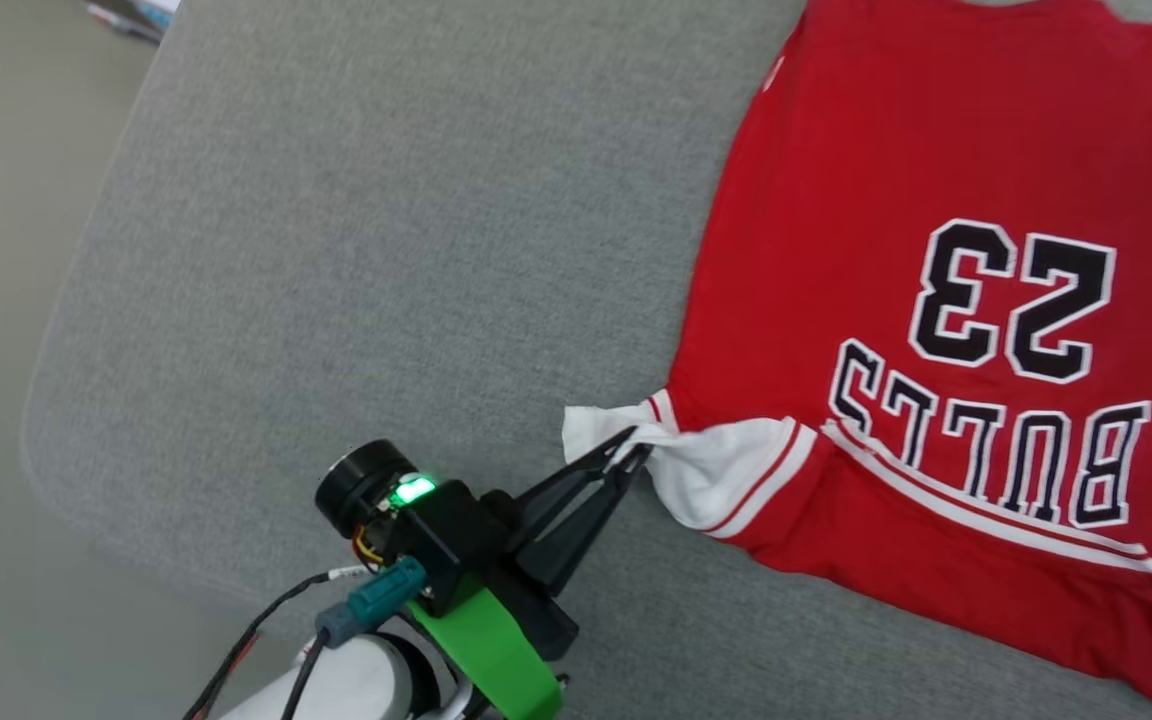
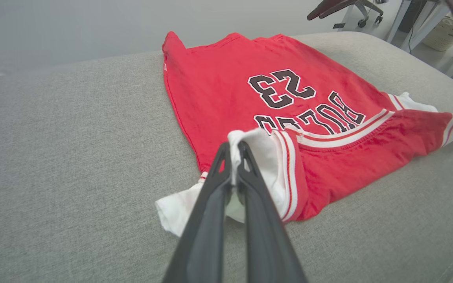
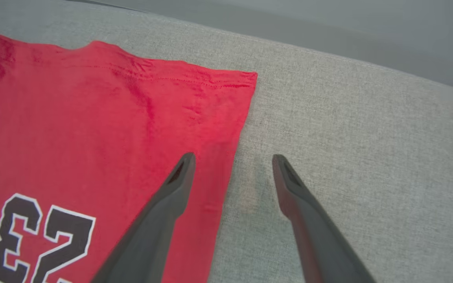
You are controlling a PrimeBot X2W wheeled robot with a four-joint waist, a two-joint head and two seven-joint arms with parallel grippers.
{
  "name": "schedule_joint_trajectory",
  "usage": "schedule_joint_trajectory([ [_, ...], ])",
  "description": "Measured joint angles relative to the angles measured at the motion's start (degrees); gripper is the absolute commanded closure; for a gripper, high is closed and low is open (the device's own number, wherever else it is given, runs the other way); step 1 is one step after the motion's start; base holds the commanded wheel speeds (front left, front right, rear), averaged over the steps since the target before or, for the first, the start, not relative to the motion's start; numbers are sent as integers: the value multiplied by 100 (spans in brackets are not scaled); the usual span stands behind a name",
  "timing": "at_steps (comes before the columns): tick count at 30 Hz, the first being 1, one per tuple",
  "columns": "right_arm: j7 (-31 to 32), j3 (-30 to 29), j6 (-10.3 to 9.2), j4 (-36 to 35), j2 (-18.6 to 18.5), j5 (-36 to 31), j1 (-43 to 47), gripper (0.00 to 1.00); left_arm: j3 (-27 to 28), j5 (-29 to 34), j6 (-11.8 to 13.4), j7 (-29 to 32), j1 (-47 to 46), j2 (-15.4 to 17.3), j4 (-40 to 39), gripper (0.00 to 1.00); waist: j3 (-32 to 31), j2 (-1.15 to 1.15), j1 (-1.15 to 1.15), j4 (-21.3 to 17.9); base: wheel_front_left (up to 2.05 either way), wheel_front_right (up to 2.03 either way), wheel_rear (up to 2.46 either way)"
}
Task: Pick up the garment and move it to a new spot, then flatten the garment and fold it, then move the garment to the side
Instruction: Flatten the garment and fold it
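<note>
1. The red Bulls jersey (image 1: 936, 200) lies on the grey cushion (image 1: 336, 250) with the print side up. Its hem is toward the far edge of the cushion and its rumpled shoulder part is toward the near edge.
2. The left gripper (image 1: 636, 455) has its fingers pressed together on the white sleeve (image 1: 706, 470). In the left wrist view a small fold of this sleeve (image 2: 262, 149) stands up between the tips.
3. The right gripper (image 3: 232, 159) has its fingers wide apart and holds nothing. It hangs over the side edge of the jersey, near the hem corner (image 3: 246, 76). It does not touch the cushion.
4. We judge the jersey to be light, soft and limp. It will sag, drag on the cushion and wrinkle when only one point lifts it.
5. We think the best holds are the thicker sewn places, namely the striped sleeve trim and the hem corner, because thin cloth may slip out of a shallow pinch.
</note>
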Motion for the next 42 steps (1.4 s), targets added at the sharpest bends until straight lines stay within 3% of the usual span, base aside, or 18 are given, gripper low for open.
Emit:
schedule_joint_trajectory([
  [8, 405, -111, -5, 573, -121, -657, -759, 0, -164, 147, -34, -93, -124, -201, -48, 100, 585, 0, 1, 471, 0, 0, 0],
  [16, 681, -91, -9, 780, -137, -899, -1052, 0, -203, 167, -51, -183, -158, -305, 23, 100, 901, 0, 0, 818, 0, 0, 0],
  [17, 701, -88, -13, 783, -135, -900, -1052, 70, -205, 167, -51, -197, -160, -311, 29, 100, 920, 0, 0, 848, 0, 0, 0],
  [18, 726, -81, -13, 780, -141, -901, -1051, 100, -205, 167, -51, -208, -163, -313, 34, 100, 934, 0, 0, 872, 0, 0, 0],
  [29, 670, -53, -12, 770, -64, -900, -722, 100, -179, 166, -51, -234, -219, -292, 75, 100, 722, 0, 0, 817, 0, 0, 0],
  [42, 167, -205, -8, 840, 197, -709, 709, 100, -74, 43, 107, -68, -197, -25, 179, 100, -87, 0, -1, 464, 0, 0, 0],
])
